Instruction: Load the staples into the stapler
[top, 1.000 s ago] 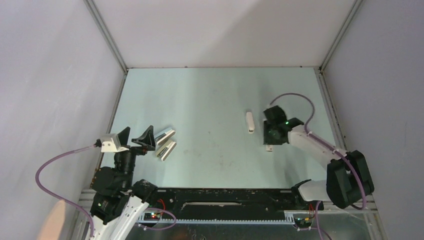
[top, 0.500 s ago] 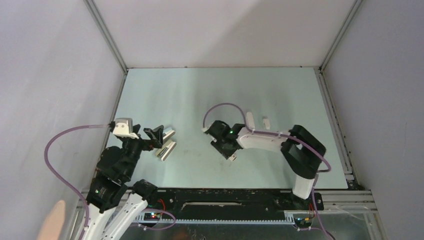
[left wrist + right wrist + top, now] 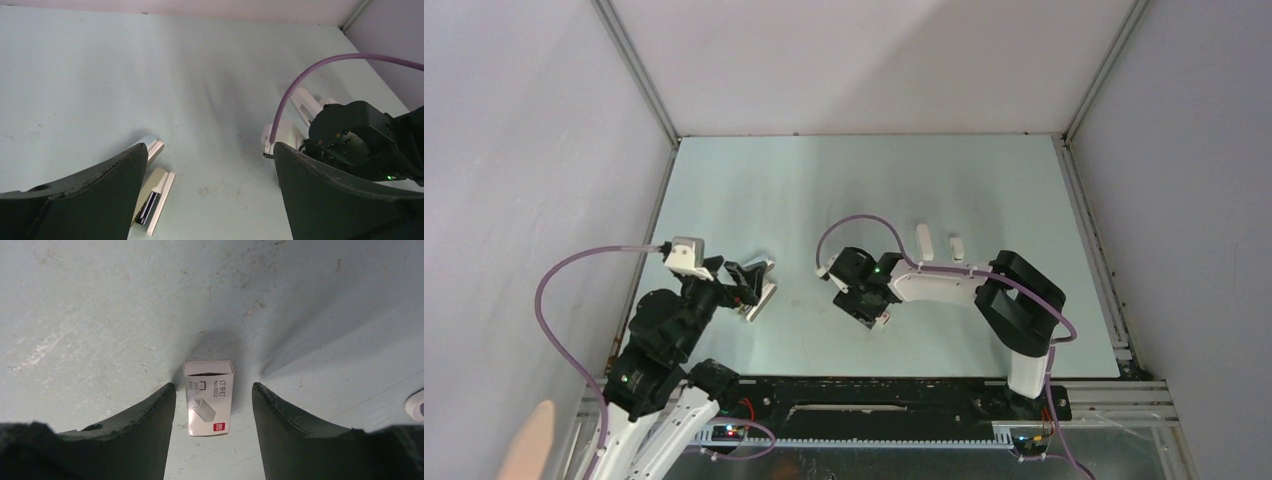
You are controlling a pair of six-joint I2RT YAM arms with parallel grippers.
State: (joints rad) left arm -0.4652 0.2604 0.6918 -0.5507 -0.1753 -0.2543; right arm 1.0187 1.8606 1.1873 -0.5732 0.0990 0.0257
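Right fingers (image 3: 145,435), half open, flank a small white box (image 3: 209,402) without touching. Left fingers (image 3: 90,190) gape wide, empty, near the stapler (image 3: 156,197).

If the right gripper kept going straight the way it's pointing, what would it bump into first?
Probably the small white box, lying on the table right between the fingers of the right gripper. The fingertips might touch the table beside it first; depth is unclear.

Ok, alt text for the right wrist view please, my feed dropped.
A small white box printed with a staple drawing lies flat on the scuffed pale table, between the two dark fingers of the open right claw, neither touching it. Part of another white object shows at the right edge.
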